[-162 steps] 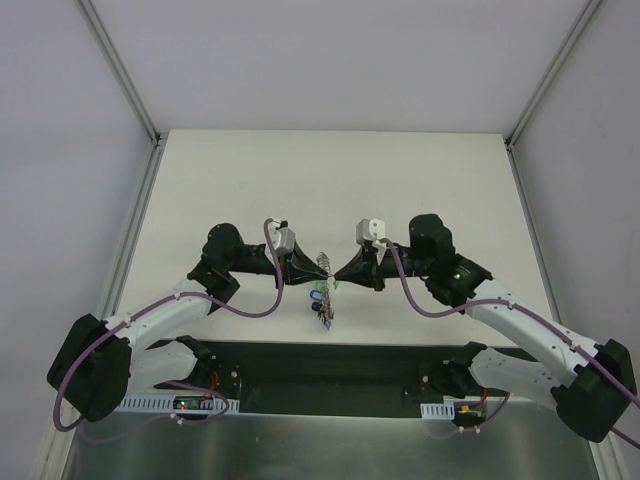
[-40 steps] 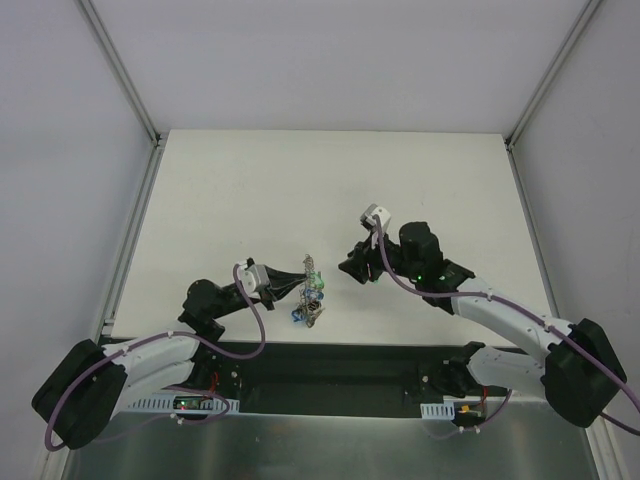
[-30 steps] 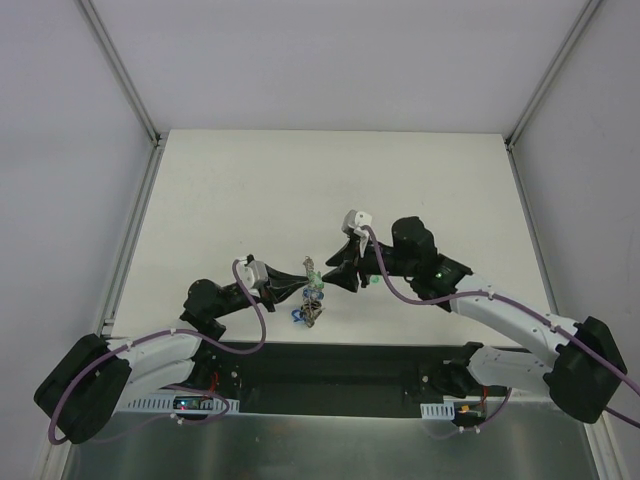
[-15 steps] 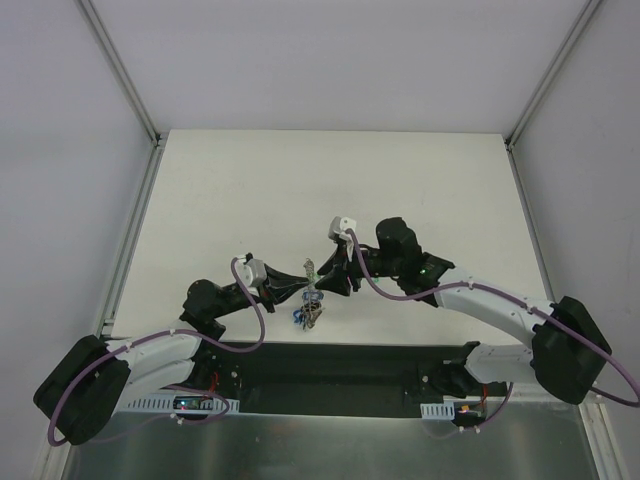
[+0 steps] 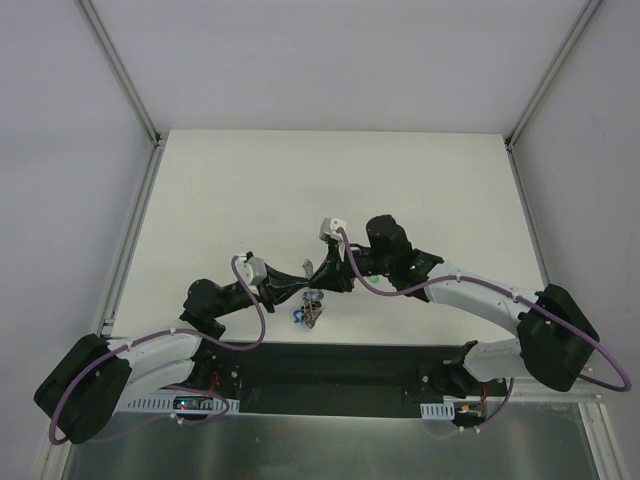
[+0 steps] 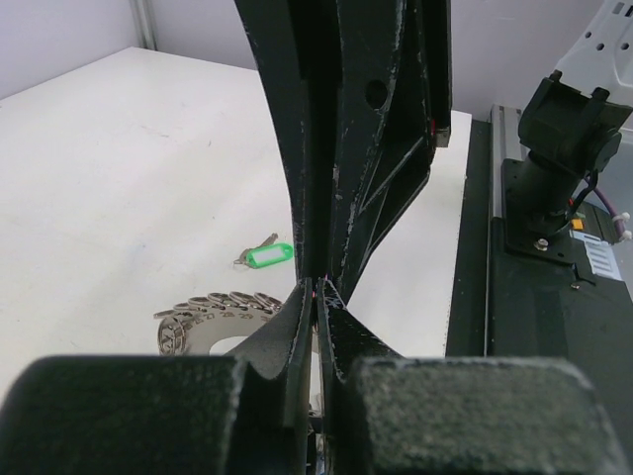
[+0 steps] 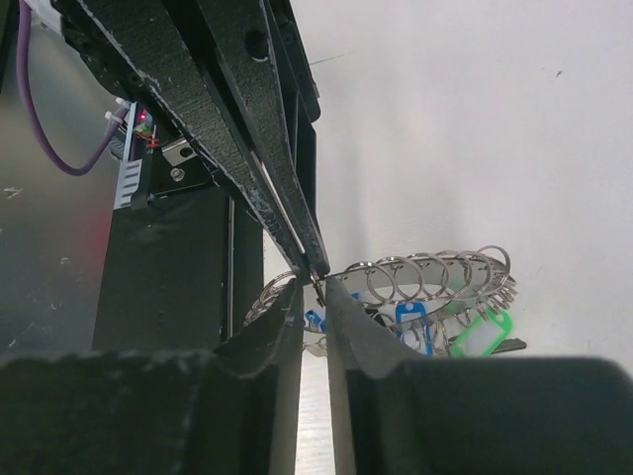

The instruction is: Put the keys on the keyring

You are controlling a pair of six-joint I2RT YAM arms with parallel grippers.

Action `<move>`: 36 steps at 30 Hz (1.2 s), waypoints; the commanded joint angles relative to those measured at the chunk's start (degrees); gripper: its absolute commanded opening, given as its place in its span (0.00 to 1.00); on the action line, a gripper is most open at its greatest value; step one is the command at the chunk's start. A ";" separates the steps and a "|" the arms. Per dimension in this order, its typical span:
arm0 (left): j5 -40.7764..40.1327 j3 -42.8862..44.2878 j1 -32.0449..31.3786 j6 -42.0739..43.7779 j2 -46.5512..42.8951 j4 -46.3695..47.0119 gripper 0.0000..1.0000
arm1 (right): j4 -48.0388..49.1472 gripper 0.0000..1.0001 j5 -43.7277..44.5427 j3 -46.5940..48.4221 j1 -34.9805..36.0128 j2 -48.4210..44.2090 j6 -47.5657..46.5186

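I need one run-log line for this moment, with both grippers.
left gripper: shut on keyring | right gripper: narrow gap at keyring rim, grip unclear | keys: hanging at keyring

An overhead camera, behind the arm bases (image 5: 195, 372), looks down on the whole white desk (image 5: 300, 170). The wrist cameras sit close behind the left tool (image 6: 316, 297) and right tool (image 7: 315, 287), facing each other; all three views share the keyring (image 7: 415, 289) between them.

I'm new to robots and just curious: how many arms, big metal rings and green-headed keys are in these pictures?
Robot arms, white with black joints: 2
Wide flat grey metal keyring: 1
Small keys with a bright green plastic head: 2
Total: 5
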 commanded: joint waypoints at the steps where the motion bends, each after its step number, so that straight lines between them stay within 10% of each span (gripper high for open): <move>1: 1.59 0.55 -0.55 -1.71 -0.38 13.33 0.00 | 3.33 0.11 -1.99 2.83 0.37 0.48 -0.98; 7: 0.71 1.16 -0.55 0.57 -3.72 5.55 0.00 | -8.23 0.01 -0.06 5.73 0.38 -2.06 -6.68; 17: 0.09 6.00 -0.55 7.51 -15.76 -21.36 0.37 | -42.01 0.01 12.93 22.25 3.00 -1.37 -20.84; 36: 8.97 14.00 -1.08 7.78 -1.80 -23.41 0.34 | -48.88 0.01 20.60 27.71 8.02 0.83 -24.89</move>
